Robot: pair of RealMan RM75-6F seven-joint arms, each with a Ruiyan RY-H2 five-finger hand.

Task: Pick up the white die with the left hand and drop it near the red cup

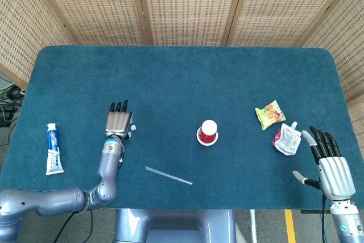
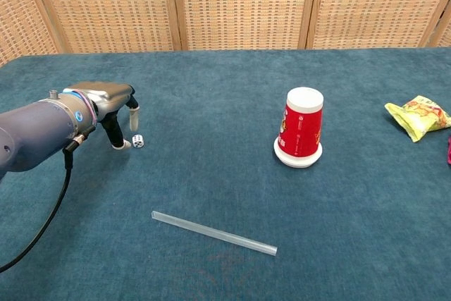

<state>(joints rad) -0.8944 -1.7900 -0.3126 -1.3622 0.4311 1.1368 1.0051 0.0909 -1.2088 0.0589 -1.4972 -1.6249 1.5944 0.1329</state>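
The white die (image 2: 139,141) lies on the blue table, small with dark pips; in the head view the die (image 1: 133,127) peeks out at the right edge of my left hand. My left hand (image 2: 113,104) (image 1: 118,122) hovers just left of and over it, fingers apart and pointing down, one fingertip on the cloth beside the die, nothing held. The red cup (image 2: 301,127) (image 1: 208,132) stands upside down at mid table, well right of the die. My right hand (image 1: 330,166) rests open at the front right corner, fingers spread.
A clear plastic straw (image 2: 213,233) lies in front of the die and cup. A toothpaste tube (image 1: 53,148) lies at far left. A yellow snack packet (image 1: 270,114) and a white pouch (image 1: 286,139) lie at right, near my right hand.
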